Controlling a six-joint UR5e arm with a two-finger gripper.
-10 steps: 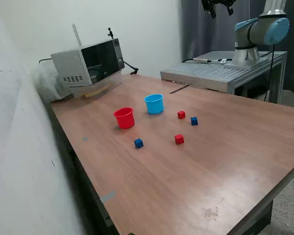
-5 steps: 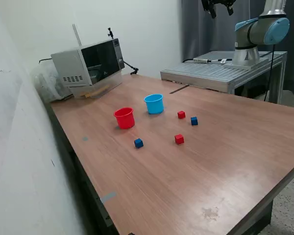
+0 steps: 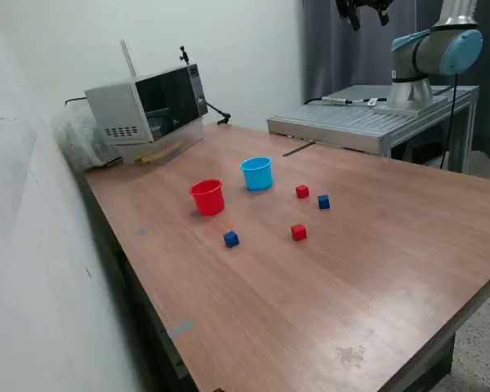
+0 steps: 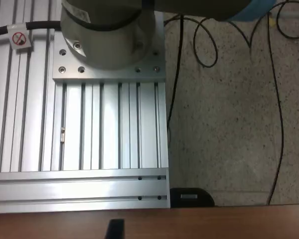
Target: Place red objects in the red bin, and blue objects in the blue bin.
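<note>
In the exterior view the red bin (image 3: 207,197) and the light blue bin (image 3: 257,173) stand upright side by side on the wooden table (image 3: 376,269). One red cube (image 3: 302,191) and one blue cube (image 3: 323,202) lie close together to the exterior view's right of the blue bin. A second red cube (image 3: 299,233) and a second blue cube (image 3: 231,238) lie nearer the front. My gripper (image 3: 366,18) hangs open and empty high above the arm's base, far from all of them. The wrist view shows its fingertips (image 4: 114,230), the base plate and the floor; no cubes or bins.
A grey microwave-like box (image 3: 147,106) stands at the table's back corner by the wall. The arm's base (image 3: 429,57) sits on a ribbed aluminium plate (image 3: 367,122) (image 4: 89,129) behind the table. Black cables (image 4: 204,45) lie on the floor beside it.
</note>
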